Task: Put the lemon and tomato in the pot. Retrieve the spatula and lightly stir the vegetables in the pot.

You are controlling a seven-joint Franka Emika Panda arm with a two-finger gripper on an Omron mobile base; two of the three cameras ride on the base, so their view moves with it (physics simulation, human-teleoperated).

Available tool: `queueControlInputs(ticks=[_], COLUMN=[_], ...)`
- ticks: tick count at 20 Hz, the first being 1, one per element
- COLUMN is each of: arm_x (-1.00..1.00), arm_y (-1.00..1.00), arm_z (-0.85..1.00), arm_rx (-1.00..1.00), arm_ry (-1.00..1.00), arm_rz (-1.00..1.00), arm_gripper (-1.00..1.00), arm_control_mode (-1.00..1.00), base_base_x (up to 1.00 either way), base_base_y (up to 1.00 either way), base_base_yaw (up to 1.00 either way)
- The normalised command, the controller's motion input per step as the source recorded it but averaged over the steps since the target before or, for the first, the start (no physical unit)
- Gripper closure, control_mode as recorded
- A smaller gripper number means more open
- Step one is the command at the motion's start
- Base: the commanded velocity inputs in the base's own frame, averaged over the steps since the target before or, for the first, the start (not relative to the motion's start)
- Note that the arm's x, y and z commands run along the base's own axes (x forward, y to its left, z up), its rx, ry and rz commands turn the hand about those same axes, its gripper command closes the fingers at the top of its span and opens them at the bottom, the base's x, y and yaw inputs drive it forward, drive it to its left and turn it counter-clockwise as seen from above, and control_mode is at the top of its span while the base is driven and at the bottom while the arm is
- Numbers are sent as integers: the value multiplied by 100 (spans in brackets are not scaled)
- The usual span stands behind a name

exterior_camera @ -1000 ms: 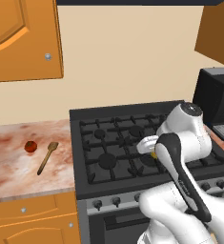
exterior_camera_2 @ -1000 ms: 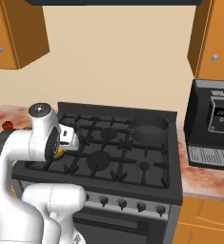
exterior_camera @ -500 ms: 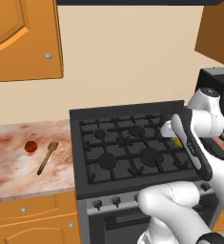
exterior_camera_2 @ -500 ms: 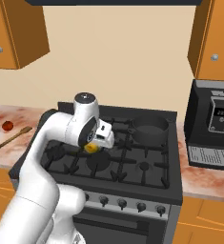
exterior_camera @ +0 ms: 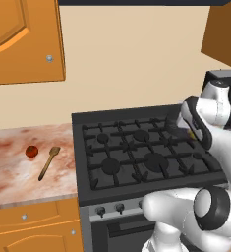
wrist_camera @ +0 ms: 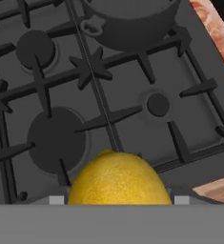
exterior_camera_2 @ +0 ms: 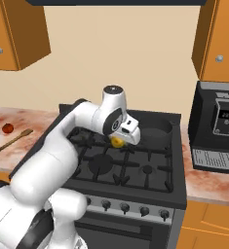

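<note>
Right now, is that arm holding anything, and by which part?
Yes, the lemon, held above the stove. The gripper grips the round fruit's sides; exact contact is hidden.

The lemon (wrist_camera: 118, 178) at the bottom centre of the hand view was bright yellow, shading to a deeper gold at its lower edge. The pot (wrist_camera: 130, 21) at the top of that frame was dark grey-black, matching the black stove (exterior_camera: 136, 155) and its grates. At the left of the left base view, the tomato (exterior_camera: 32, 151) was red and the spatula (exterior_camera: 48, 162) light brown. The counter (exterior_camera: 14, 167) beneath them was pale with mottled reddish-brown veining. The cabinets (exterior_camera: 23, 39) were orange wood, the wall (exterior_camera: 131, 59) cream. The coffee machine (exterior_camera_2: 218, 129) at right in the right base view was black.
</note>
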Motion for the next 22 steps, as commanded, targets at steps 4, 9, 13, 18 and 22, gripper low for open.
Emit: queueControlInputs(ticks=[4, 9, 13, 18, 22], arm_x=[27, 50, 42, 33, 51], arm_y=[-50, -17, -15, -21, -23], arm_z=[-9, -25, -11, 1, 20], arm_rx=[0, 0, 0, 0, -1], arm_ry=[-1, -6, -13, -11, 0], arm_rz=[-6, -4, -4, -4, -4], arm_gripper=[100, 100, 100, 100, 100], arm_control_mode=[-100, -100, -100, -100, -100], base_base_x=[0, 0, 0, 0, 0], base_base_y=[0, 0, 0, 0, 0], base_base_yaw=[0, 0, 0, 0, 0])
